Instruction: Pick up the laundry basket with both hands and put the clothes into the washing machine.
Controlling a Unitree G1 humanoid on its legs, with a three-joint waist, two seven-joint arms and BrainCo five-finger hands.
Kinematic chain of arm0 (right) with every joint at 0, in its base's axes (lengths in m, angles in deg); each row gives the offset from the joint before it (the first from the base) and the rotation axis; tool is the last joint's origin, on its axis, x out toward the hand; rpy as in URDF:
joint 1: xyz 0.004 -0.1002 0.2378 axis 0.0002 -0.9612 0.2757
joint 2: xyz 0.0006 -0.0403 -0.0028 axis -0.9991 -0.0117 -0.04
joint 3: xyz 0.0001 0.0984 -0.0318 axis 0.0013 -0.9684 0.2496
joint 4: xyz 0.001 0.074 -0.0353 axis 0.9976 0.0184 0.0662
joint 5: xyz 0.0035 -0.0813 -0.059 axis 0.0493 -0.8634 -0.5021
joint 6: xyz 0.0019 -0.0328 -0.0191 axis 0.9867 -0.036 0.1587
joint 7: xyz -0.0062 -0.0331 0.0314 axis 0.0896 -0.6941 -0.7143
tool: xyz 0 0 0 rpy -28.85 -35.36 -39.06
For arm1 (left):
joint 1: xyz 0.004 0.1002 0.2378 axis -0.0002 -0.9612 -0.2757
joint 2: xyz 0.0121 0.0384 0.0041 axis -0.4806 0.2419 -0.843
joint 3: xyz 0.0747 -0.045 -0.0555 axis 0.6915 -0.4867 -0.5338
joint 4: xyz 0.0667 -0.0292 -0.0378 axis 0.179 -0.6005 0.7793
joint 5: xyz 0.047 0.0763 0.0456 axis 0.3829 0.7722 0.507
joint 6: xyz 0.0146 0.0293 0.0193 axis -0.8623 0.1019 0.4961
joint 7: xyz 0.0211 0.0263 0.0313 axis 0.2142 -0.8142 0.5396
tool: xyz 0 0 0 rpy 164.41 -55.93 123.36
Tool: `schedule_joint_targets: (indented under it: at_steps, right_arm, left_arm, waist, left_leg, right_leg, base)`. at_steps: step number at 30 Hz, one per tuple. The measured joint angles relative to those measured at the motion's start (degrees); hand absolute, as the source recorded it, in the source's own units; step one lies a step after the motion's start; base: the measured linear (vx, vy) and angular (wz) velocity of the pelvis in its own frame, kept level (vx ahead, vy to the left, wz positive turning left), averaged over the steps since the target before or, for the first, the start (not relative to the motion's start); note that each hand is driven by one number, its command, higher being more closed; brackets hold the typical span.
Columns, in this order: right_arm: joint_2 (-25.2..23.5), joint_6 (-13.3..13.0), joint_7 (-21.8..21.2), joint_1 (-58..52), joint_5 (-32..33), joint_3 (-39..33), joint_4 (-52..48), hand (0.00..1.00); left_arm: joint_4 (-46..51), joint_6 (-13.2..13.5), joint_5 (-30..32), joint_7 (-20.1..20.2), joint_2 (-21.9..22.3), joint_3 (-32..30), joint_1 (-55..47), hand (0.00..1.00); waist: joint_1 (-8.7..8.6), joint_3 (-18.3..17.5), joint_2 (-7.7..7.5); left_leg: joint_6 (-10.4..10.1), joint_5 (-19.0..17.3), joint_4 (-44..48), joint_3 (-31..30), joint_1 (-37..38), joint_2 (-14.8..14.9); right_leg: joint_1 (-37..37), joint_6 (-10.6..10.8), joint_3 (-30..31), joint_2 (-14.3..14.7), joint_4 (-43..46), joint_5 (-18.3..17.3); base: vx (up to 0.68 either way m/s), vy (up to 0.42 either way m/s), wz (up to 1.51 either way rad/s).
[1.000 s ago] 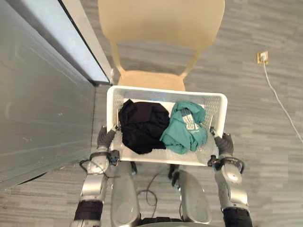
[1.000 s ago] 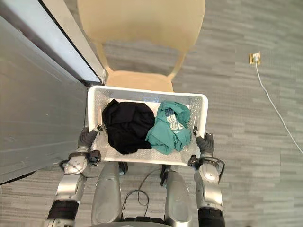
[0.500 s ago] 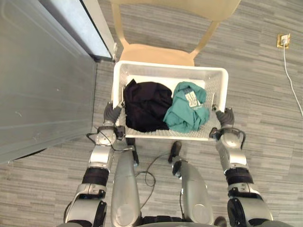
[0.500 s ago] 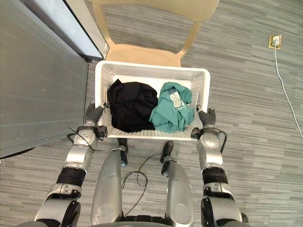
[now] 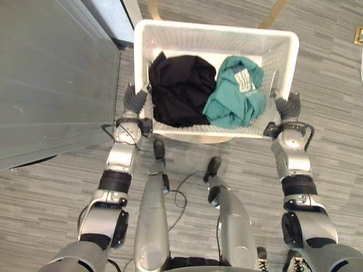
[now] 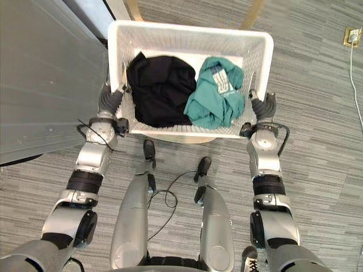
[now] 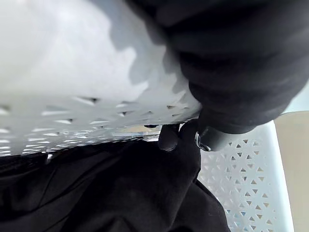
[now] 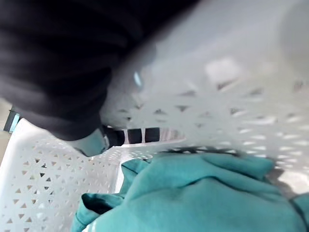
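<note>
A white lattice laundry basket (image 5: 215,29) is held between my two hands, in front of me. In it a black garment (image 5: 180,88) lies on the left and a teal garment (image 5: 235,93) on the right. My left hand (image 5: 135,102) grips the basket's left side, its dark fingertips (image 7: 169,137) hooked through the handle slot. At the right side, my right hand (image 5: 290,106) has its fingers (image 8: 137,135) curled through the slot there. The basket sits level.
A grey metal panel (image 5: 51,73) runs close along the left. A beige wooden chair stands under and behind the basket, its seat edge (image 5: 210,139) and a back post (image 5: 275,12) showing. A wall socket (image 6: 351,37) with a white cable lies on the floor far right.
The camera has tilted down. The basket looms larger and nearer and now covers the chair seat. Both hands keep their hold on its sides.
</note>
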Motion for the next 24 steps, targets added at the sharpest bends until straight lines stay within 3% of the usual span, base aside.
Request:
schedule_joint_targets:
  at_steps: [6,16,17,18,24]
  right_arm:
    - [0.5,-0.1,1.2,5.6,2.5,0.0,0.2,1.0]
    - [0.5,0.4,1.1,5.1,2.8,0.6,-0.1,1.0]
    - [0.5,0.5,1.0,4.5,2.8,0.7,-0.5,1.0]
    - [0.5,0.5,0.7,3.6,2.8,0.8,-0.6,0.0]
    - [0.3,2.4,-1.9,-0.7,5.1,0.9,-0.7,0.0]
  left_arm:
    - [-1.8,-0.2,-0.1,-2.5,-2.4,0.0,6.8,1.0]
    - [-1.8,-0.7,-0.6,-2.6,-2.8,0.0,7.2,1.0]
    - [-1.8,-0.7,-0.6,-2.6,-2.8,0.0,7.1,0.0]
    - [-1.8,-0.8,-0.7,-2.6,-2.8,0.0,7.1,0.0]
    - [-1.7,-1.1,-3.2,-1.3,-4.6,0.2,7.0,0.0]
  waist:
    - [1.45,0.4,0.33]
    - [1.58,0.4,0.33]
    - [1.55,0.4,0.33]
    - [1.52,0.4,0.33]
    - [1.49,0.4,0.3]
  left_leg:
    - [0.3,0.6,-0.3,0.2,-0.2,0.0]
    - [0.3,0.6,-0.4,0.6,0.3,0.1]
    - [0.3,0.6,-0.4,0.7,0.4,0.1]
    - [0.3,0.6,-0.5,0.7,0.6,0.2]
    - [0.3,0.6,-1.4,1.3,1.8,0.2]
  right_leg:
    - [0.0,0.0,-0.8,0.1,-0.3,0.1]
    - [0.8,-0.1,-1.2,0.1,-0.3,0.1]
    - [0.8,-0.1,-1.1,0.1,-0.4,0.1]
    - [1.0,-0.1,-1.1,0.1,-0.4,0.1]
    - [2.0,-0.1,-1.1,0.1,-0.7,0.1]
  base:
    - [0.08,-0.058,0.03]
    - [0.04,-0.028,0.02]
    - [-0.02,-0.035,-0.02]
    - [0.0,0.0,0.0]
    - [-0.01,-0.036,0.01]
